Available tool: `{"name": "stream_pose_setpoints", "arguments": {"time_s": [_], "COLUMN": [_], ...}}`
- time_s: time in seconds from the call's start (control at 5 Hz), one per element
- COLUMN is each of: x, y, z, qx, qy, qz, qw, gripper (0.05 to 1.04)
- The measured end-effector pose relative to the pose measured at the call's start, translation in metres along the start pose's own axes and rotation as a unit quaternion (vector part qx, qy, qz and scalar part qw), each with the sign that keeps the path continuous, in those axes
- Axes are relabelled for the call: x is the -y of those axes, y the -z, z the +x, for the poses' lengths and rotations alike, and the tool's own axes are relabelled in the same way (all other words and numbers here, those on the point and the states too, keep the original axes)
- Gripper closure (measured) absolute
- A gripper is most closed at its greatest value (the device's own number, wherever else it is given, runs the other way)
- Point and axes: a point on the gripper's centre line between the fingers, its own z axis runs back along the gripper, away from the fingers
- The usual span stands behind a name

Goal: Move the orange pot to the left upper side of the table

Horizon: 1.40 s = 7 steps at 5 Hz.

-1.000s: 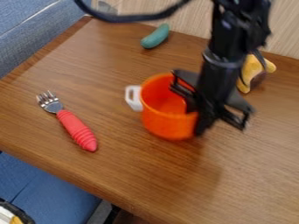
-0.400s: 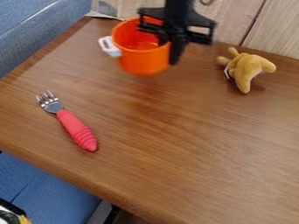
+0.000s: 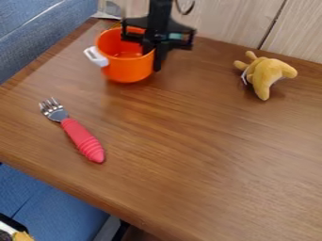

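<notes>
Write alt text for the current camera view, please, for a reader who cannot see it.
An orange pot with a white handle is held at its rim by the black tool at the upper left of a wooden table. A red-handled fork lies at left, and a yellow plush toy sits at upper right.

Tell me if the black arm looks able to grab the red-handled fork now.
Probably not: its claw seems clamped on the wall of the orange pot, so it would likely have to let go first. The fork itself lies uncovered on the table.
</notes>
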Motion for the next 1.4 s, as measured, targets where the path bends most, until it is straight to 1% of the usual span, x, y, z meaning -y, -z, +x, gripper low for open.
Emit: {"name": "stream_pose_setpoints", "arguments": {"time_s": [0.2, 0.4, 0.6, 0.8, 1.0, 1.2, 1.4], "x": [-0.013, -0.016, -0.014, -0.014, -0.011, -0.006, -0.005], "y": [0.004, 0.006, 0.006, 0.006, 0.005, 0.002, -0.009], "z": [0.003, 0.003, 0.002, 0.002, 0.0, -0.003, -0.005], "qx": [-0.004, -0.008, -0.011, -0.011, -0.012, -0.01, 0.003], "qy": [-0.027, -0.026, -0.031, -0.028, -0.024, -0.016, -0.013], "qz": [0.008, 0.01, 0.005, 0.007, -0.001, -0.002, -0.008], "qw": [0.9996, 0.9996, 0.9995, 0.9995, 0.9996, 0.9998, 0.9999], "gripper": [0.999, 0.979, 0.801, 0.515, 0.225, 0.07, 0.074]}}
